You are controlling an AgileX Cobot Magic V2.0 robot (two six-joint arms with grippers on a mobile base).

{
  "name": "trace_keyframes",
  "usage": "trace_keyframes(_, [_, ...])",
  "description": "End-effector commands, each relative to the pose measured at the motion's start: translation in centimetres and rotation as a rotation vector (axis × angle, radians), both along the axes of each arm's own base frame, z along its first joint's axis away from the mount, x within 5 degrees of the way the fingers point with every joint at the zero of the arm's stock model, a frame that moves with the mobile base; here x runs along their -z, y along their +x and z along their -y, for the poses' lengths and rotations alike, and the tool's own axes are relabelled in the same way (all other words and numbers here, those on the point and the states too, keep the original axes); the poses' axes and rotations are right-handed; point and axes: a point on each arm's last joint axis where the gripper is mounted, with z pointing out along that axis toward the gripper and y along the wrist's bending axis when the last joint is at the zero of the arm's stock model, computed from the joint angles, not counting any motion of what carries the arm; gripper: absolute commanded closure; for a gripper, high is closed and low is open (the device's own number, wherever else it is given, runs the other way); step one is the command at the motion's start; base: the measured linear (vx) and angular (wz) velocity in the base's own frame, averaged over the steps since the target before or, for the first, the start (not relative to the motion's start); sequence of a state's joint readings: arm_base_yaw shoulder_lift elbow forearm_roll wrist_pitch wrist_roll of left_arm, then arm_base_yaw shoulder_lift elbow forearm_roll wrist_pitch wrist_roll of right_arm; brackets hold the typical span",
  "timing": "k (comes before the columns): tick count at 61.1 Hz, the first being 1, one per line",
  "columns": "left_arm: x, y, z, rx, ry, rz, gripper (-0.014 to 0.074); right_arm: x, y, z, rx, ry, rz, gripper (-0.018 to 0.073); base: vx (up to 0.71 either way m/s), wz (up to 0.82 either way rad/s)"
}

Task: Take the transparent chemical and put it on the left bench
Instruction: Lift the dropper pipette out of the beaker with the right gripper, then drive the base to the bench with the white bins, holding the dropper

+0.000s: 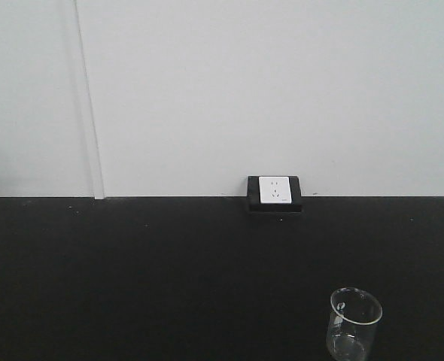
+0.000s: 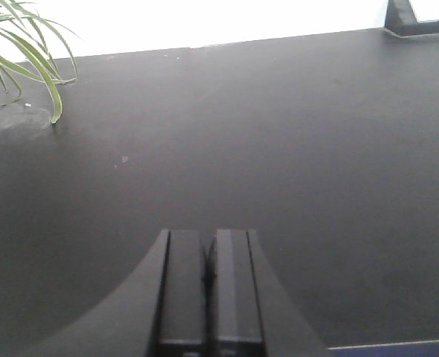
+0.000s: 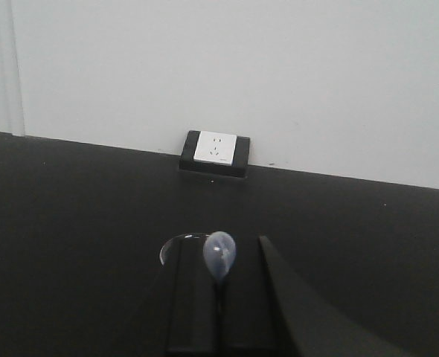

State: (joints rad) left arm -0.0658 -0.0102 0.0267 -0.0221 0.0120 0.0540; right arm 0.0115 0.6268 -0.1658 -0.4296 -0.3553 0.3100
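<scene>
In the right wrist view my right gripper (image 3: 219, 286) is shut on the transparent chemical (image 3: 219, 255), a clear bluish dropper pipette whose soft bulb sticks out past the fingertips. The rim of a glass beaker (image 3: 176, 244) shows just behind the left finger. The beaker (image 1: 354, 325) also stands at the lower right of the front view, with no pipette visible in it there. In the left wrist view my left gripper (image 2: 207, 279) is shut and empty above bare black countertop (image 2: 279, 149). The left bench with white bins is out of view.
A white wall socket (image 1: 275, 191) sits where the black counter meets the white wall; it also shows in the right wrist view (image 3: 214, 149). A potted plant with long green leaves (image 2: 26, 52) stands at the far left of the counter.
</scene>
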Motion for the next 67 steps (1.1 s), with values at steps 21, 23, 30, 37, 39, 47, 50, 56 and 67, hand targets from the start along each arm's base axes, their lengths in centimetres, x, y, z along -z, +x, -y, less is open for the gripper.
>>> trace_keyframes(21, [-0.27, -0.15, -0.02, 0.001, -0.014, 0.081, 0.06, -1.59, 0.13, -0.2, -0.023, 0.015, 0.096, 0.0564, -0.01, 0.0])
trace_keyframes(23, [-0.27, -0.15, -0.02, 0.001, -0.014, 0.081, 0.06, -1.59, 0.13, -0.2, -0.023, 0.015, 0.096, 0.0564, -0.04, -0.01])
trace_keyframes(30, [-0.27, -0.15, -0.02, 0.001, -0.014, 0.081, 0.06, -1.59, 0.13, -0.2, -0.023, 0.015, 0.096, 0.0564, -0.07, -0.05])
trace_keyframes(37, [-0.27, -0.15, -0.02, 0.001, -0.014, 0.081, 0.06, -1.59, 0.13, -0.2, -0.023, 0.015, 0.096, 0.0564, -0.14, -0.08])
trace_keyframes(39, [-0.27, -0.15, -0.02, 0.001, -0.014, 0.081, 0.06, -1.59, 0.13, -0.2, -0.023, 0.015, 0.096, 0.0564, -0.2, -0.09])
trace_keyframes(47, [-0.27, -0.15, -0.02, 0.001, -0.014, 0.081, 0.06, -1.59, 0.13, -0.2, -0.023, 0.015, 0.096, 0.0564, -0.26, -0.09])
trace_keyframes(50, [-0.27, -0.15, -0.02, 0.001, -0.014, 0.081, 0.06, -1.59, 0.13, -0.2, -0.023, 0.015, 0.096, 0.0564, -0.3, -0.09])
trace_keyframes(56, [-0.27, -0.15, -0.02, 0.001, -0.014, 0.081, 0.06, -1.59, 0.13, -0.2, -0.023, 0.015, 0.096, 0.0564, -0.32, -0.08])
trace_keyframes(67, [-0.27, -0.15, -0.02, 0.001, -0.014, 0.081, 0.06, -1.6, 0.13, -0.2, -0.023, 0.015, 0.097, 0.0564, -0.36, -0.03])
